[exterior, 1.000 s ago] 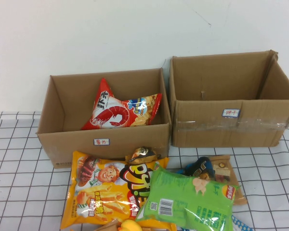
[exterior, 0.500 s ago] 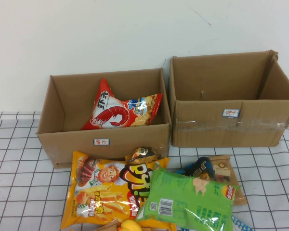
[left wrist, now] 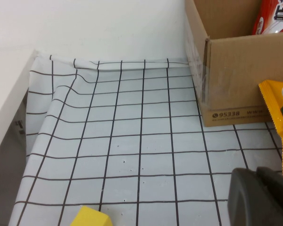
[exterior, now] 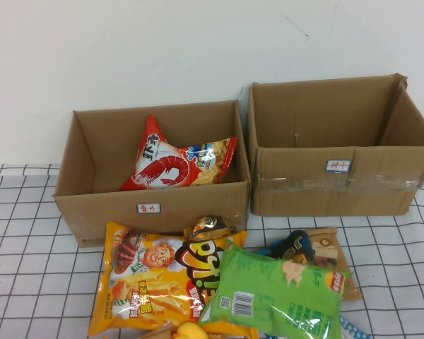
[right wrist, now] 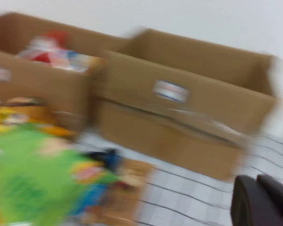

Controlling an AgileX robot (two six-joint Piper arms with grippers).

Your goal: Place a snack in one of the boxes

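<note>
Two open cardboard boxes stand at the back of the table. The left box (exterior: 155, 205) holds a red shrimp-chip bag (exterior: 173, 164); the right box (exterior: 339, 187) looks empty. In front lie an orange-yellow snack bag (exterior: 152, 279), a green chip bag (exterior: 275, 293) on top of it, a dark blue pack (exterior: 293, 245) and a brown pack (exterior: 330, 251). Neither arm shows in the high view. My left gripper (left wrist: 257, 172) is shut and empty, low over the cloth left of the left box (left wrist: 240, 80). My right gripper (right wrist: 258, 179) is shut and empty, right of the snacks, facing the right box (right wrist: 179, 117).
A white cloth with a black grid (exterior: 28, 282) covers the table. Its left edge drops off beside a white ledge (left wrist: 9, 94). A yellow block (left wrist: 89, 217) lies on the cloth near my left gripper. A small gold-black pack (exterior: 208, 226) sits against the left box.
</note>
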